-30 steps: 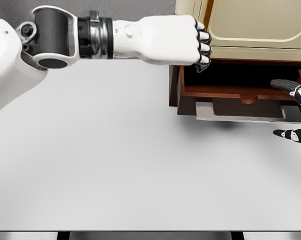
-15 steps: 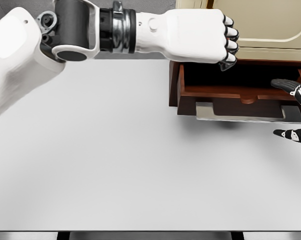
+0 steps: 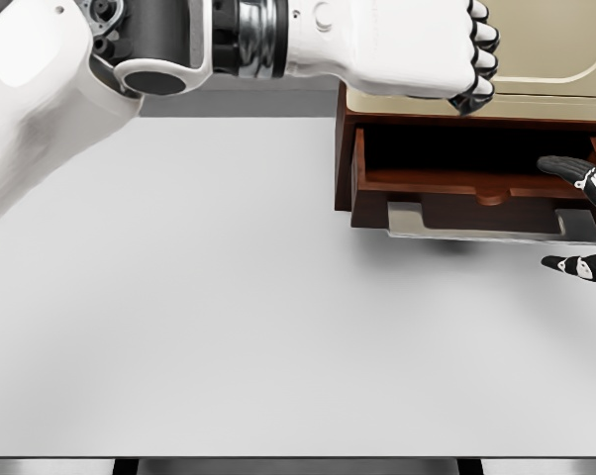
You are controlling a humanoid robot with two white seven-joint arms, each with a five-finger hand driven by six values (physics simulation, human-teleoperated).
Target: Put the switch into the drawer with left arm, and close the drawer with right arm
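My left hand is curled into a fist over the back left of the open drawer, against the beige cabinet. Only a small dark piece, my thumb, pokes out under the fingers; the switch can't be seen. The brown wooden drawer is pulled out, its inside dark, with a grey handle plate across its front. My right hand shows at the right edge, fingers spread, by the drawer's right front corner and holding nothing.
The white table stretches from the cabinet to the near edge. My left arm spans the top of the view from the left. The cabinet body stands at the back right.
My left arm has swung right and slightly up, carrying the fist from the drawer's left edge to above its middle. The right hand and the drawer have not moved.
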